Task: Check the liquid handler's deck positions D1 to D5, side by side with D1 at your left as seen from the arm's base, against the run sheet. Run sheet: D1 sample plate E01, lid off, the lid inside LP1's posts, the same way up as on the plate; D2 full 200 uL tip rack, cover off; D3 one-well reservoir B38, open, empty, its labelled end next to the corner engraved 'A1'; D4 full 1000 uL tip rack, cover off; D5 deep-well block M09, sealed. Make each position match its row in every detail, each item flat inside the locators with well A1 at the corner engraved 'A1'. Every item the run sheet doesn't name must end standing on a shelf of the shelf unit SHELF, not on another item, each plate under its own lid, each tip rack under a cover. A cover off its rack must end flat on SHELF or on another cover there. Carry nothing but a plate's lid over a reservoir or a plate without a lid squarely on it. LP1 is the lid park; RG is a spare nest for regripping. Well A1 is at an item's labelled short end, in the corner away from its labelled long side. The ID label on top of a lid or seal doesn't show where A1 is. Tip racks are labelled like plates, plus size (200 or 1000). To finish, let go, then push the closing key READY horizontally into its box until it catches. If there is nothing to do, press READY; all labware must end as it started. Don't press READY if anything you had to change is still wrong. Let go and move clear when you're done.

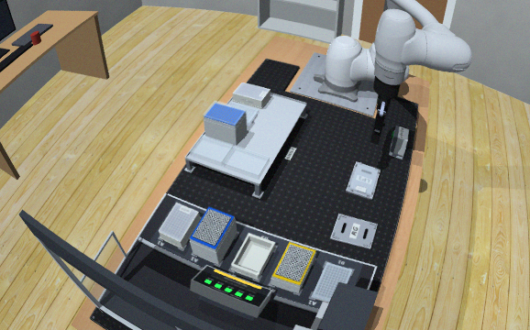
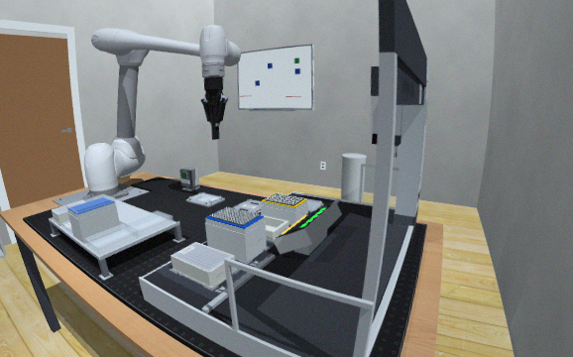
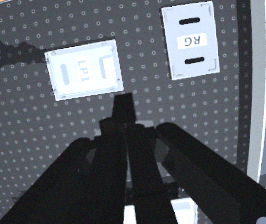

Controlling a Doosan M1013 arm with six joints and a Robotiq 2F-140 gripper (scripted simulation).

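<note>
My gripper (image 1: 377,127) (image 2: 215,134) (image 3: 126,108) is shut and empty, high above the black table near the READY box (image 1: 400,142) (image 2: 187,178). A plate lid (image 1: 363,180) (image 2: 205,199) (image 3: 84,70) lies in the lid park below and ahead of the fingers. On the deck stand a sample plate without lid (image 1: 334,280), a yellow-rimmed tip rack (image 1: 294,263) (image 2: 284,200), an open white reservoir (image 1: 253,256), a blue-rimmed tip rack (image 1: 213,231) (image 2: 234,218) and a sealed deep-well block (image 1: 179,225) (image 2: 199,260).
The shelf unit (image 1: 274,124) (image 2: 138,223) carries a blue-covered rack (image 1: 225,121) (image 2: 93,215) and a grey-lidded item (image 1: 251,93). The RG nest (image 1: 350,228) (image 3: 190,39) lies between the lid park and the deck. A panel with green lights (image 1: 230,289) and a gantry frame (image 2: 383,198) stand at the deck.
</note>
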